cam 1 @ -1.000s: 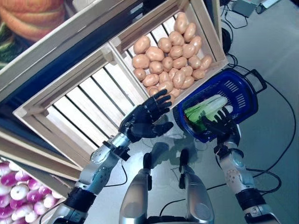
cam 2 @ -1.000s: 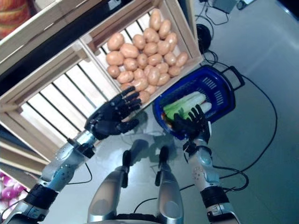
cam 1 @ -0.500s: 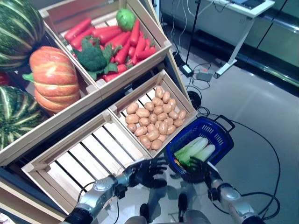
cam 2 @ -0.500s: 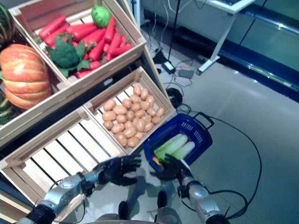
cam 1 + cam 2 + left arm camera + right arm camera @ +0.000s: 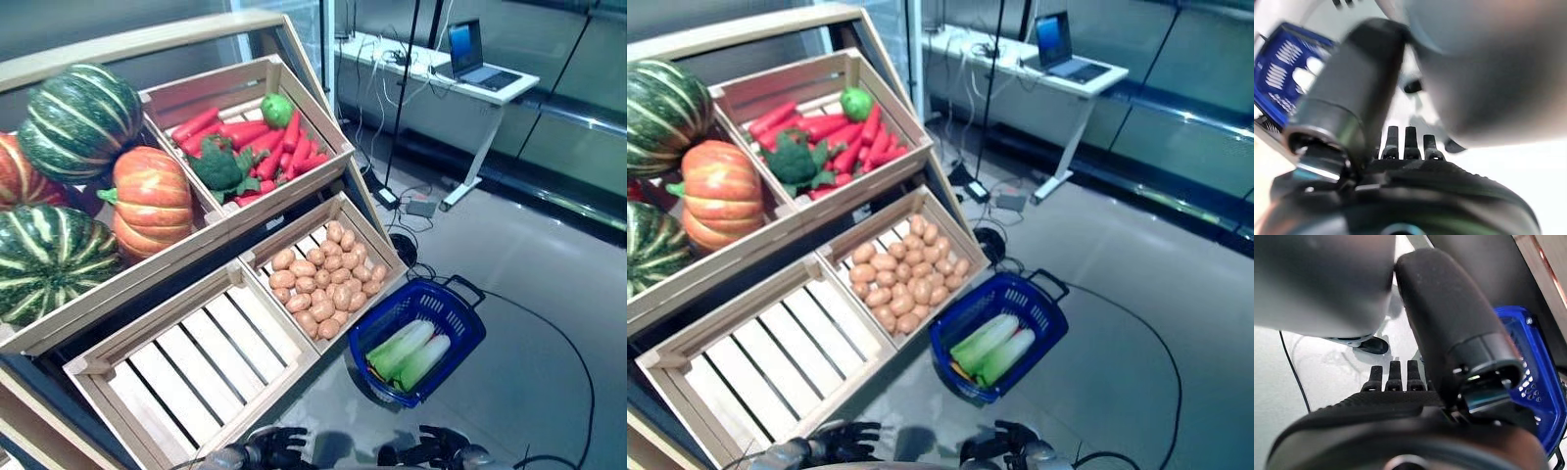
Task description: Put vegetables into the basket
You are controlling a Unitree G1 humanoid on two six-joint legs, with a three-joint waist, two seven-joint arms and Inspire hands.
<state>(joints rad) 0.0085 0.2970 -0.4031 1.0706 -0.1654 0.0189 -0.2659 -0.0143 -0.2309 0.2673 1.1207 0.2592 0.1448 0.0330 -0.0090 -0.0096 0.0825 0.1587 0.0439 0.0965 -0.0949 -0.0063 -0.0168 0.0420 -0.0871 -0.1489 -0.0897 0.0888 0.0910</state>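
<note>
The blue plastic basket (image 5: 431,315) stands on the floor to the right of the wooden stand, with pale green leafy vegetables (image 5: 404,351) lying in it. It also shows in the right eye view (image 5: 1011,309). My left hand (image 5: 276,446) is low at the bottom edge of the eye views, in front of the stand, with fingers straight and empty. My right hand (image 5: 434,448) is low beside it, below the basket, fingers straight and empty. The left wrist view shows its straight fingers (image 5: 1406,143) over the floor; the right wrist view shows its straight fingers (image 5: 1393,375) with the basket (image 5: 1535,377) beside them.
A wooden stand (image 5: 211,294) with crates of vegetables and an empty slatted crate (image 5: 196,367) fills the left. A white desk (image 5: 451,93) with a laptop stands at the back right. Cables (image 5: 549,333) lie on the grey floor near the basket.
The camera has tilted up, so the stand and basket sit lower and farther. Both hands have dropped to the bottom edge, away from the basket and the crates.
</note>
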